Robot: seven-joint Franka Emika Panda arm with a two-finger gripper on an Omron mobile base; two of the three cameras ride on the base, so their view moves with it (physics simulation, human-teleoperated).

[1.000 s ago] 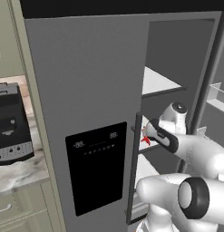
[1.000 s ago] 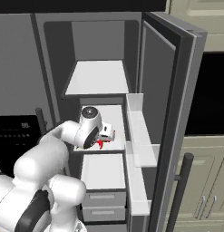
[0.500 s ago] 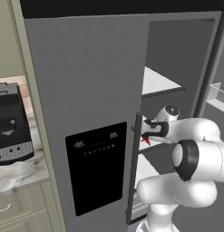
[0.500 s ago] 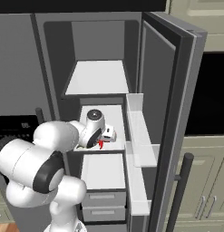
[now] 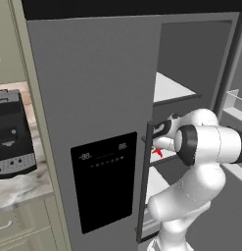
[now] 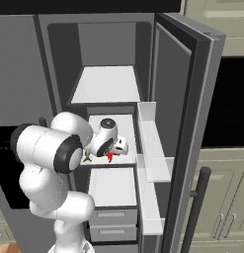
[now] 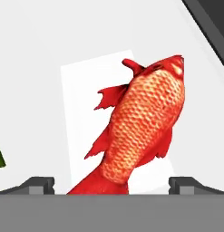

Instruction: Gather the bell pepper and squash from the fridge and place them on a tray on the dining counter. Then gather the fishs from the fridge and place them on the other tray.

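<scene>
The fridge (image 6: pixel 59 59) stands with its right door (image 6: pixel 185 123) swung wide open, its inner bins (image 6: pixel 150 163) jutting toward the opening just right of the shelves, while the left door (image 5: pixel 93 127), with its black dispenser panel (image 5: pixel 104 181) and dark vertical handle (image 5: pixel 144 181), is shut and screens much of the compartment from the left base view. On the counter (image 5: pixel 19 188) to the left of the fridge sits a dark coffee machine (image 5: pixel 12 132). Inside, a bare white upper shelf (image 6: pixel 107 84) lies above the middle shelf (image 6: pixel 126 131), and below that a white drawer top (image 6: pixel 112 185) and two grey drawer fronts (image 6: pixel 112 225). The reddish-orange fish (image 7: pixel 140 129) lies on the middle shelf, on a pale rectangle of the shelf floor, its tail toward the fingers and its head pointing away; in the right base view a scrap of its red (image 6: pixel 110 156) peeks out under the hand. A small dark green sliver (image 6: pixel 87 157) lies just left of it; what it is cannot be told. The white arm folds at the elbow in front of the fridge and reaches into the middle shelf, the hand angled down over the fish. The fingers (image 7: pixel 111 183) are spread wide, one tip on each side of the tail, gripping nothing.
</scene>
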